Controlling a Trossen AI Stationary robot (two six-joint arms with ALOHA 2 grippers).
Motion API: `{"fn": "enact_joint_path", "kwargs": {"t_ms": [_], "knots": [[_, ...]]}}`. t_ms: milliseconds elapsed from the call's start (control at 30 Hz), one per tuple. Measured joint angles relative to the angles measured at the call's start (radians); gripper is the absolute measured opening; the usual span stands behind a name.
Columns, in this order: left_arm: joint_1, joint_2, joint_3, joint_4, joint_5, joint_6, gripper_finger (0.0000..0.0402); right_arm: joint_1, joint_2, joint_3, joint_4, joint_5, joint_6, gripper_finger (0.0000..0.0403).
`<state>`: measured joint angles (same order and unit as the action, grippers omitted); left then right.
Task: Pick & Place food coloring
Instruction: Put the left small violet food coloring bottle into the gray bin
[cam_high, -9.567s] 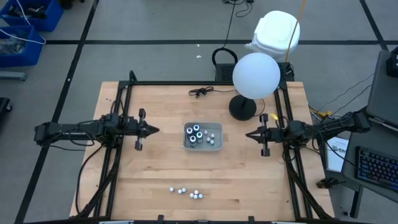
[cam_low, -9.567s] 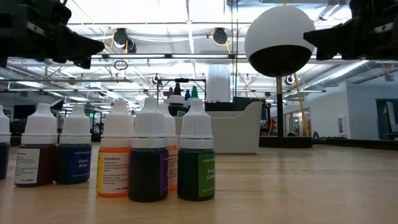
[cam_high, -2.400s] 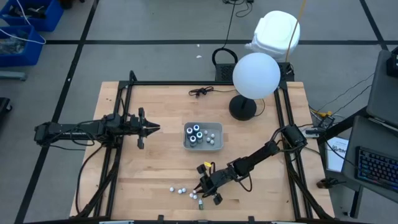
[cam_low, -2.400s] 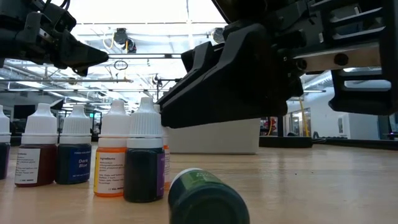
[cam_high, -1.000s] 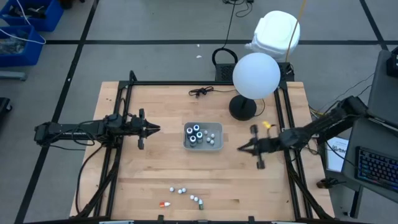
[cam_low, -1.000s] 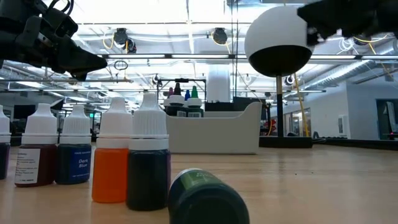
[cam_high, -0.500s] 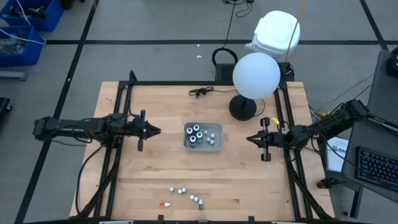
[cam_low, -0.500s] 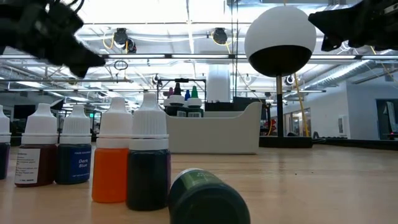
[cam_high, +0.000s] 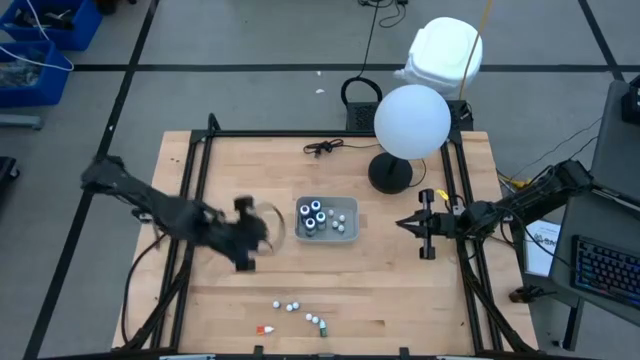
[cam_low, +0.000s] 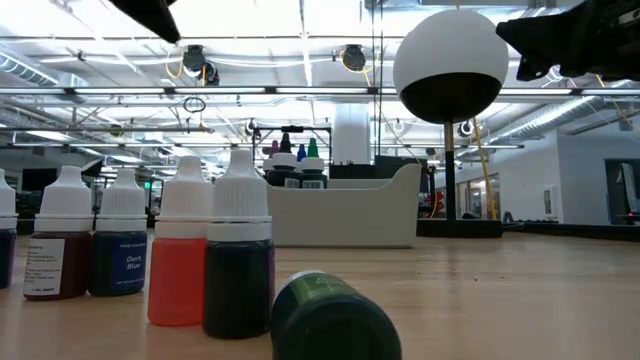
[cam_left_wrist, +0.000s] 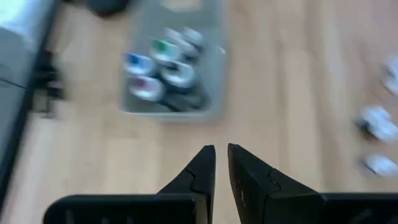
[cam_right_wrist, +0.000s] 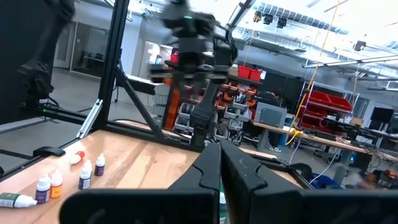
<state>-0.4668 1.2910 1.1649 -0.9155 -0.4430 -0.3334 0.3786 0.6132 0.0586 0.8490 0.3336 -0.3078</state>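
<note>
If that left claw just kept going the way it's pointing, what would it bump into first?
Most likely the grey tray holding the dark bottles. The left gripper, nearly shut and empty, points right at the tray's near side; it may pass above, since height is unclear.

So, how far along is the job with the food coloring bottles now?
Some bottles already stand in the grey tray. Nothing is in hand: the left gripper hangs empty beside the tray, and the right gripper, shut, waits at the right edge. Left to do: the small bottles near the front edge, one green bottle lying on its side.
</note>
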Motion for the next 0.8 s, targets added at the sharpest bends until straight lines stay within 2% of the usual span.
{"fn": "enact_joint_path", "kwargs": {"t_ms": [133, 267, 433, 533, 800], "knots": [[-0.079, 0.229, 0.168, -0.101, 0.138, -0.060, 0.0051, 0.000, 0.000, -0.001, 0.010, 0.002, -0.003, 0.0000], [-0.125, 0.417, 0.290, -0.105, 0.191, -0.143, 0.0051, 0.000, 0.000, -0.001, 0.015, 0.002, -0.004, 0.0000], [-0.145, 0.578, 0.410, -0.145, 0.354, -0.184, 0.0063, 0.000, 0.000, -0.002, 0.015, 0.003, 0.004, 0.0000], [-0.145, 0.628, 0.443, -0.182, 0.409, -0.215, 0.0095, 0.000, 0.000, -0.002, 0.015, 0.003, 0.004, 0.0000], [-0.159, 0.674, 0.443, -0.184, 0.428, -0.295, 0.0205, 0.000, 0.000, -0.002, 0.015, 0.004, 0.004, 0.0000]]}}
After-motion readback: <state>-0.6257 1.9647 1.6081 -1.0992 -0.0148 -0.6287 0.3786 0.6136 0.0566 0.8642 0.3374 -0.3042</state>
